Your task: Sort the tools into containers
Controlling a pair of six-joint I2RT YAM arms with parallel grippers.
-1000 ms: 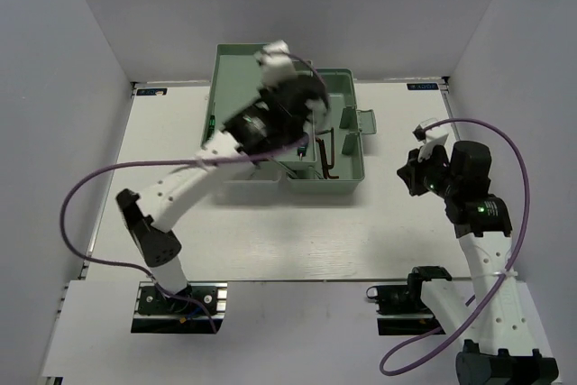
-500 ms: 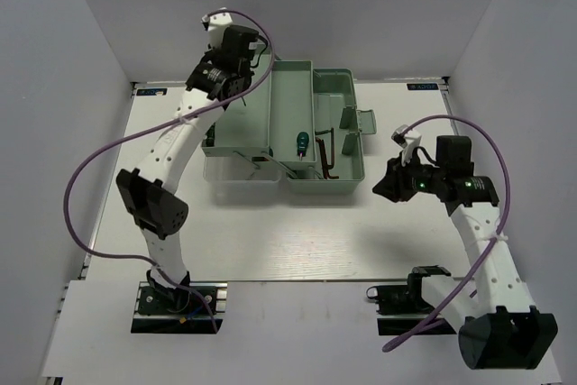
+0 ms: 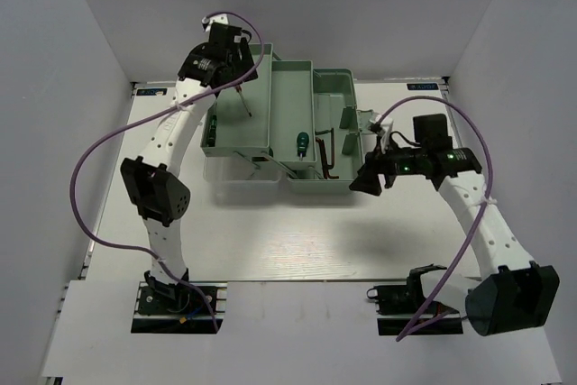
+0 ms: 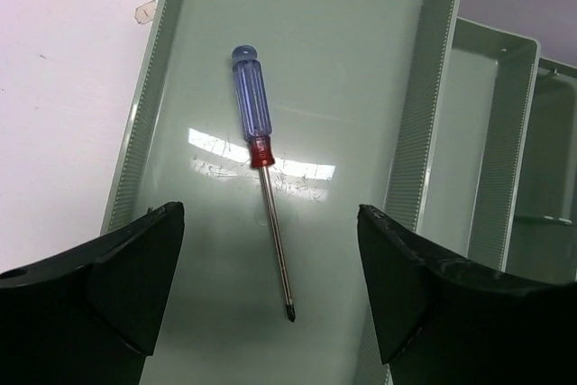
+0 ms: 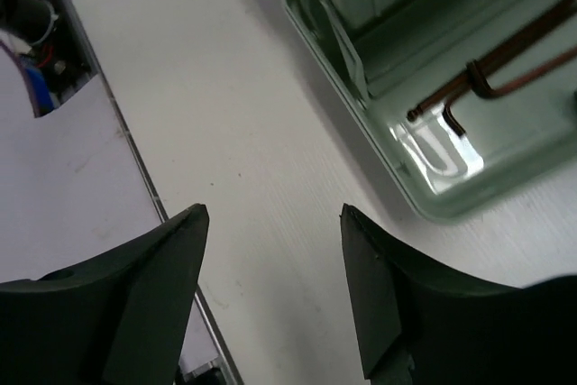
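Left side: I am hovering my left gripper (image 4: 269,215) over the left tray (image 4: 410,132) with the jaws spread wide and nothing between the pads. The blue-handled screwdriver (image 4: 257,146) is lying flat on the tray floor. In the wrist view it is showing in the gap between my two fingers (image 4: 126,286), apart from both. Its handle is pointing to 11 o'clock and its tip to 5 o'clock. The red collar is sitting about midway along it.

Right side: I am holding my right gripper (image 5: 275,215) low over the table (image 5: 234,132), only part open and carrying nothing. The toolbox base (image 5: 433,196) is sitting at 1 to 2 o'clock from my fingers in the wrist view, with its near corner just beside them. The hex keys (image 5: 482,81) are lying inside that base at 2 o'clock, well short of my reach line.

From above: a green-handled screwdriver (image 3: 302,141) is resting in the middle tray (image 3: 290,87), at 9 o'clock from the hex keys. My right gripper is sitting at the base's 5 o'clock corner.
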